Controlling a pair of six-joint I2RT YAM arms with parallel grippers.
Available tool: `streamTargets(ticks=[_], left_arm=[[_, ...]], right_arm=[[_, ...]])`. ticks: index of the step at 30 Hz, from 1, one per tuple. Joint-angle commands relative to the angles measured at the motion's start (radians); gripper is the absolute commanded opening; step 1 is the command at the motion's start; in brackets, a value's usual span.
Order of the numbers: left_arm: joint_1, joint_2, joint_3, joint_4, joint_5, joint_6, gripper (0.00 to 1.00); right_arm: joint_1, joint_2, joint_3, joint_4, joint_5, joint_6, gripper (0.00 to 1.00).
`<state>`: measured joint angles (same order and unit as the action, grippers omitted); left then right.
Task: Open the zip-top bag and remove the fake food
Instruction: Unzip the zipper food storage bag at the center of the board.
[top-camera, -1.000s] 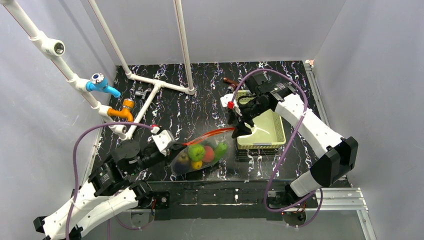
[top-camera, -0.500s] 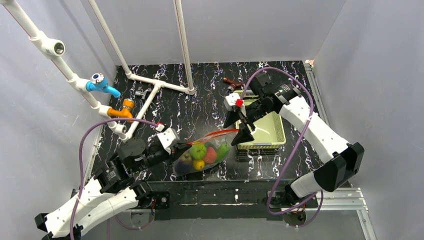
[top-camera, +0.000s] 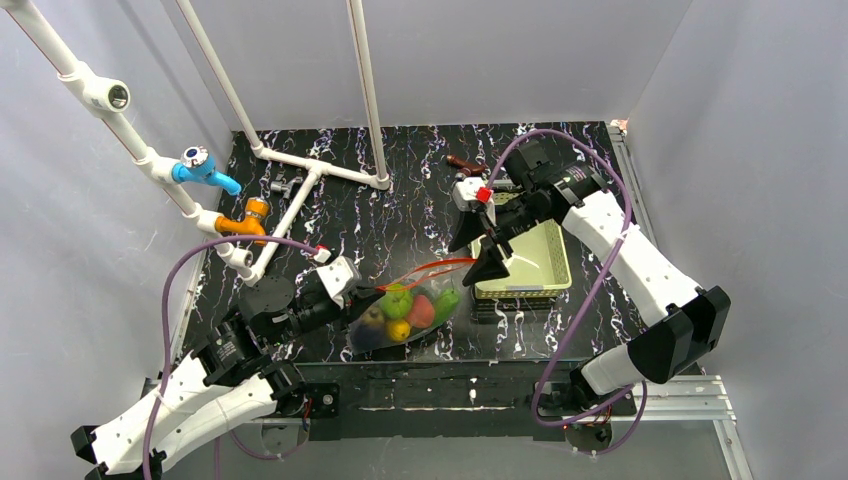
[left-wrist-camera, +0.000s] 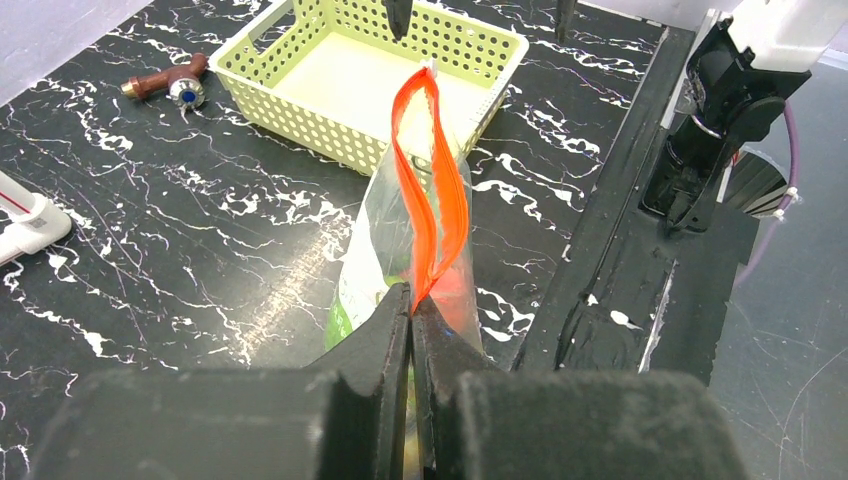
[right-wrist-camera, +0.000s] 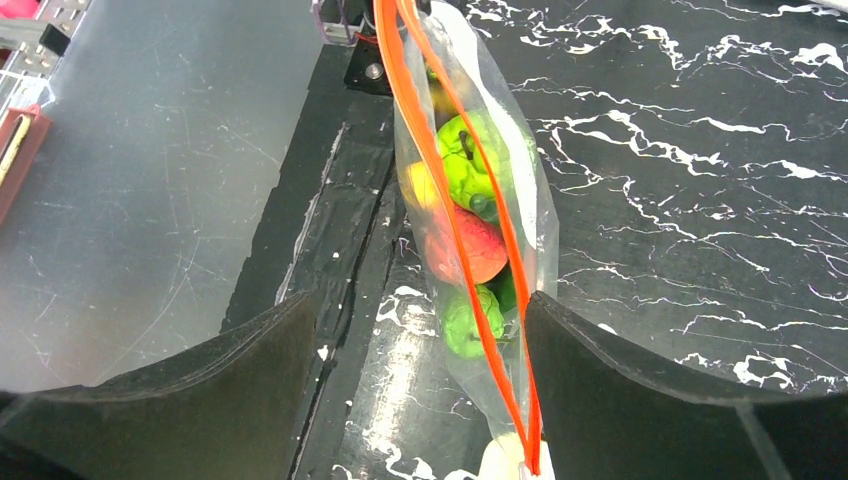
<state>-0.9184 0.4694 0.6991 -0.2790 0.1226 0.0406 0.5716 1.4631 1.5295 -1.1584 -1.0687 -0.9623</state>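
Black marbled tabletop (top-camera: 400, 205) between white walls, seen from my remote station: the zip-top bag (top-camera: 440, 322) lies close to the front edge, between the two arms, with the fake food (top-camera: 397, 302) bunched in its belly. My left gripper (left-wrist-camera: 411, 305) is clenched on the near end of the red-orange zipper strip (left-wrist-camera: 432, 190), fingers pressed flat together with the plastic pinched between them. From that pinch the strip's long axis runs away to the upper right of the overhead view, toward the near corner of the yellow-green basket (top-camera: 560, 272). Its far end reaches my right gripper (top-camera: 472, 260), which stands released, jaws spread wide on either side of the strip and touching neither track that I can see. The right arm is plainly the nearer one to that free end; the coming move, as I judge it, turns on the strip lying straight down the gap between those jaws. The two tracks look parted along most of their length, so I take the mouth to be at least partly open, with nothing yet out. Green pieces, a red tomato (right-wrist-camera: 470, 250) and a yellow bit show through the film; anything darker lower down is too blurred by crinkles to name. A white tab (right-wrist-camera: 505, 462) at the strip's far end is cut off by the right wrist view's bottom edge, and a brown handled object (top-camera: 462, 163) lies beyond the basket.
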Motion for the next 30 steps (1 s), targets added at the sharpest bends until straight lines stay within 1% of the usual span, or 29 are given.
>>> streamTargets(ticks=[1, 4, 7, 12, 14, 17, 30], left_arm=[[0.0, -0.003, -0.009, 0.03, 0.019, -0.007, 0.0], [-0.001, -0.001, -0.013, 0.035, 0.022, -0.008, 0.0], [0.0, 0.004, -0.014, 0.043, 0.027, -0.01, 0.0], [-0.001, 0.014, -0.011, 0.047, 0.029, -0.01, 0.0], [-0.001, 0.018, -0.011, 0.049, 0.033, -0.008, 0.0], [0.0, 0.022, -0.012, 0.052, 0.032, -0.009, 0.0], [-0.001, 0.014, -0.012, 0.049, 0.032, -0.009, 0.0]], right_arm=[[-0.007, -0.031, 0.013, 0.05, -0.031, 0.053, 0.82], [-0.004, -0.025, 0.006, 0.075, -0.028, 0.08, 0.8], [0.003, -0.021, -0.006, 0.116, 0.002, 0.124, 0.76], [0.007, -0.005, -0.018, 0.233, 0.06, 0.246, 0.64], [0.01, 0.002, -0.021, 0.268, 0.089, 0.288, 0.57], [0.03, 0.012, -0.035, 0.307, 0.131, 0.319, 0.51], [0.106, 0.052, -0.072, 0.327, 0.266, 0.319, 0.51]])
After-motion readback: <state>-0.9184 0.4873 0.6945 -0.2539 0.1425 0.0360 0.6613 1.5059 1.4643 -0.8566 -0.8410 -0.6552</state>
